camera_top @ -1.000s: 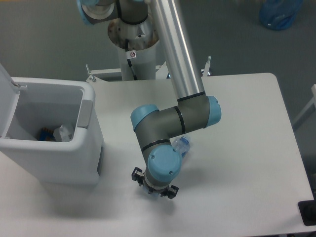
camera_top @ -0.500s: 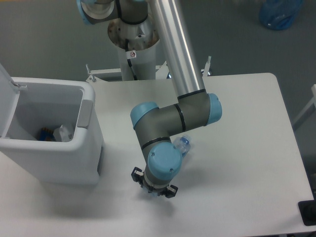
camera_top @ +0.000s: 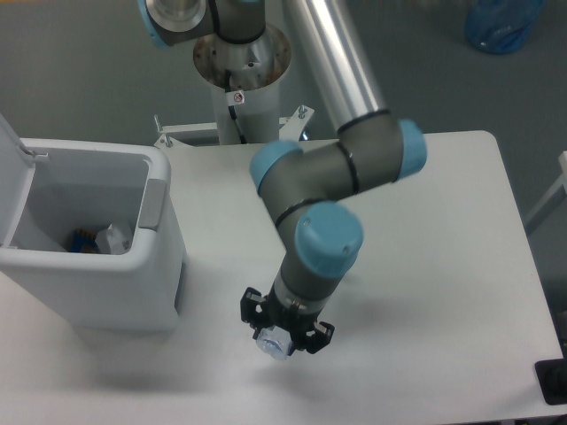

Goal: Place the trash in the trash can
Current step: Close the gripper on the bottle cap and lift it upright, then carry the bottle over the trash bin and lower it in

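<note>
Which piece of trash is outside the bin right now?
The clear plastic bottle, sitting between the gripper fingers over the table. The white wad already lies inside the trash can.

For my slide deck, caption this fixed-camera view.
UR5e gripper holds the clear bottle above the table, right of the open trash can.

claw gripping clear bottle, open trash can left
</note>
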You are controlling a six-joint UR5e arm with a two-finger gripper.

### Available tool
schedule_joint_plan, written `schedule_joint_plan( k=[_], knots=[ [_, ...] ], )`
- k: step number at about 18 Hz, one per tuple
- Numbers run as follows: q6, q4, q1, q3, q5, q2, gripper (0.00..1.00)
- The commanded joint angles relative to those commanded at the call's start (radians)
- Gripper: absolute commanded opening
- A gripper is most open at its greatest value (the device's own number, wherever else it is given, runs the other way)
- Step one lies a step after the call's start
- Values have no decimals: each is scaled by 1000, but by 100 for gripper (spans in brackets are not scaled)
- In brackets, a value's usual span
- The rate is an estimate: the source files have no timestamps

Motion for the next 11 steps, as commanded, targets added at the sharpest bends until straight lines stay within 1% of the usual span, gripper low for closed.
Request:
schedule_joint_plan(
  k=[3, 5, 7, 8, 11],
  knots=[
    [-5, 2, 24, 31, -118, 45, 17],
    [-34, 6, 41, 67, -212, 68, 17],
    [-81, 40, 61, 100, -311, 74, 17],
    [-107, 69, 68, 110, -365, 80, 17],
    [-166, 147, 84, 112, -524, 95, 17]
  ],
)
